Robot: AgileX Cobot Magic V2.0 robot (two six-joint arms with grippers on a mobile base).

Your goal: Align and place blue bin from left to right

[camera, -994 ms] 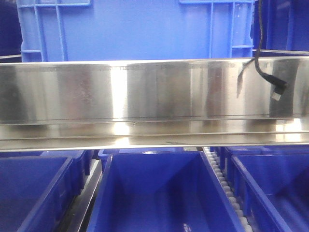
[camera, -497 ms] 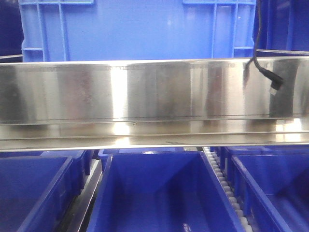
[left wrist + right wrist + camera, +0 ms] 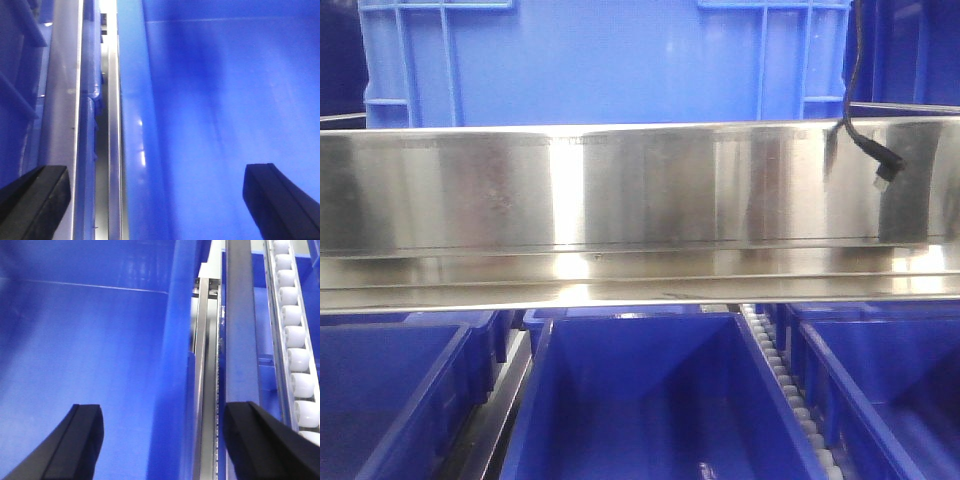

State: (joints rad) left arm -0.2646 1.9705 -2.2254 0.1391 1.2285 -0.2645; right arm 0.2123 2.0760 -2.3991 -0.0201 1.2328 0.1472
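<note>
The blue bin (image 3: 605, 60), lighter blue with ribbed corners, stands on the upper level behind a steel rail; neither gripper shows in the front view. In the left wrist view my left gripper (image 3: 159, 175) is open and straddles a bright blue bin's left wall (image 3: 131, 125), one finger (image 3: 35, 200) outside over the metal rails and the other inside. My right gripper (image 3: 164, 410) is likewise open astride the right wall (image 3: 175, 365), with one finger (image 3: 75, 445) inside the bin. Neither pair of fingers touches the wall.
A wide stainless steel rail (image 3: 620, 190) crosses the front view. Below it stand three darker blue bins (image 3: 640, 400), with a white roller track (image 3: 785, 390) between the middle and right ones. A black cable with a plug (image 3: 865, 140) hangs at the right. Rollers (image 3: 295, 350) run beside the right gripper.
The blue bin has shifted slightly to the right in the front view, mostly in the first half second. The hanging cable's plug has swung a little.
</note>
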